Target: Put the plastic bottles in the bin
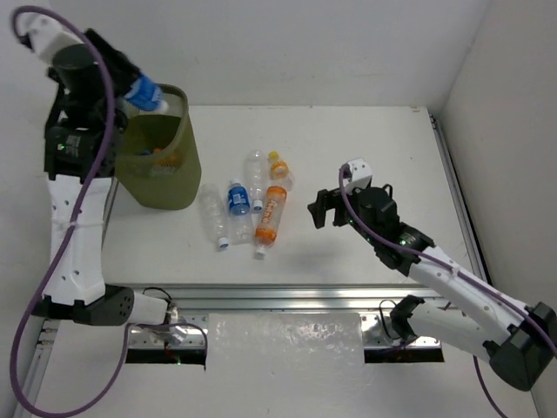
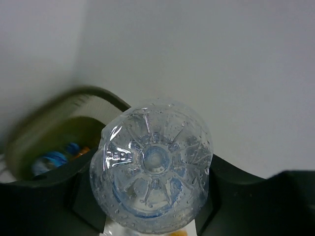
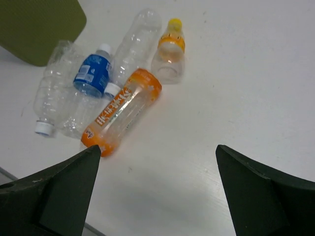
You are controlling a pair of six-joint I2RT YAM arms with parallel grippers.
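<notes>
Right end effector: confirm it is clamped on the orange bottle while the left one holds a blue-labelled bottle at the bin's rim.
Wrong: the right end effector is open and empty; the orange bottle lies on the table ahead of it, per the right wrist view. The left end effector does hold the blue-labelled bottle at the bin's rim.

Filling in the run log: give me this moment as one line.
left jaws: shut on clear bottle, over bin | right jaws: open, empty, above table bottles | task: unfinished

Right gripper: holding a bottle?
No: the right gripper is open with only bare table between its fingers, and the orange bottle lies ahead of it.
</notes>
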